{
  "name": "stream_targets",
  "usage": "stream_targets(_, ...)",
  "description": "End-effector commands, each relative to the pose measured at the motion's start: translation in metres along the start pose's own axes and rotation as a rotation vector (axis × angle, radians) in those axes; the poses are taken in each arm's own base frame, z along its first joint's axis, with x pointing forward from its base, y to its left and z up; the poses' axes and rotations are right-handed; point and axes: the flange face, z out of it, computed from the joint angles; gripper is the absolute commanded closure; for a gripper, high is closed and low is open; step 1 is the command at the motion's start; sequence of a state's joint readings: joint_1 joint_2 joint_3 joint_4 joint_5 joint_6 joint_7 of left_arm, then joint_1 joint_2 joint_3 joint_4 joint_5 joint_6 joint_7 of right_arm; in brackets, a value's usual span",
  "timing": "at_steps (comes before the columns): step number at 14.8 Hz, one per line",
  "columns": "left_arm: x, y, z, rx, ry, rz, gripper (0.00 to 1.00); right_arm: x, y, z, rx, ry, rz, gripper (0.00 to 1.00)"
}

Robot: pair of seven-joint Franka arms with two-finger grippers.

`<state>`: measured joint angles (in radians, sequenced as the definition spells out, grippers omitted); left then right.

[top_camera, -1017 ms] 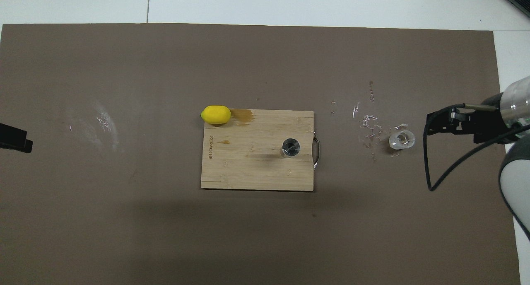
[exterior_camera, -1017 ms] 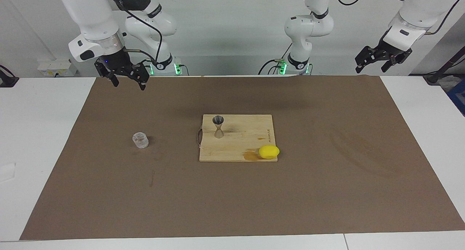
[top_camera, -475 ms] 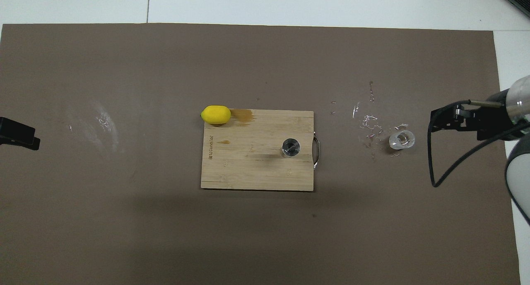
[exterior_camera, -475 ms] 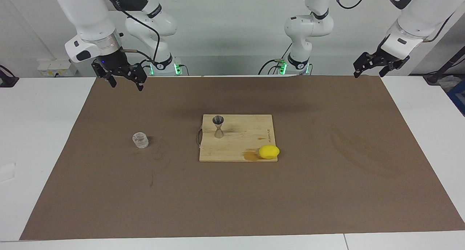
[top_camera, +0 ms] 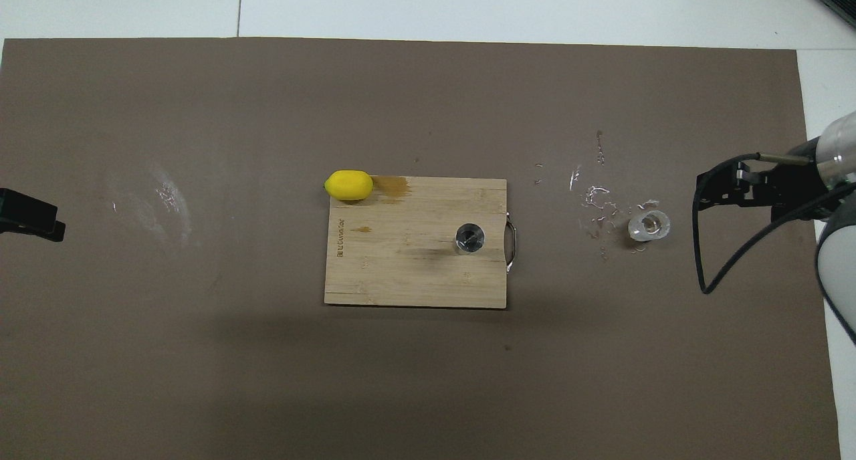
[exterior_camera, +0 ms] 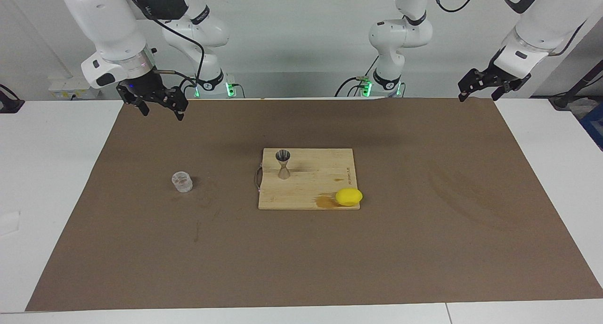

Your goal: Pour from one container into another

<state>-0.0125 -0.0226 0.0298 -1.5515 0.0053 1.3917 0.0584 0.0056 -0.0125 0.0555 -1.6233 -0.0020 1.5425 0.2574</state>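
Note:
The clear ribbed glass cup (exterior_camera: 182,182) (top_camera: 649,225) stands upright on the brown mat toward the right arm's end. The metal hourglass jigger (exterior_camera: 283,164) (top_camera: 470,238) stands upright on the wooden cutting board (exterior_camera: 315,187) (top_camera: 401,273), near its handle end. My right gripper (exterior_camera: 161,112) (top_camera: 701,191) hangs open and empty over the mat at the right arm's end, well apart from the cup. My left gripper (exterior_camera: 478,97) is open and empty, raised over the middle of the mat's edge at the left arm's end.
A yellow lemon (exterior_camera: 349,197) (top_camera: 348,185) rests at the board's corner farthest from the robots, beside a wet stain. Spilled droplets (top_camera: 598,202) lie on the mat (exterior_camera: 424,248) between cup and board.
The right gripper has barely moved. The left gripper has shifted a little. Cup, jigger and lemon have not moved.

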Motion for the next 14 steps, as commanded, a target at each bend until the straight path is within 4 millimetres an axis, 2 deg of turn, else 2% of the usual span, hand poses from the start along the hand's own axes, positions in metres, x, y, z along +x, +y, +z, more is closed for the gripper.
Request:
stream_targets(1,0.0015,0.0003,-0.0026,-0.014,0.003,0.012,0.0,-0.0044,0.002,0.0003,0.008,-0.019,-0.031,0.0)
stream_targets(14,0.0014,0.0003,-0.0029,-0.014,0.006,0.009,0.0,-0.0041,-0.0033,0.0001,0.01,-0.009,-0.089,0.0)
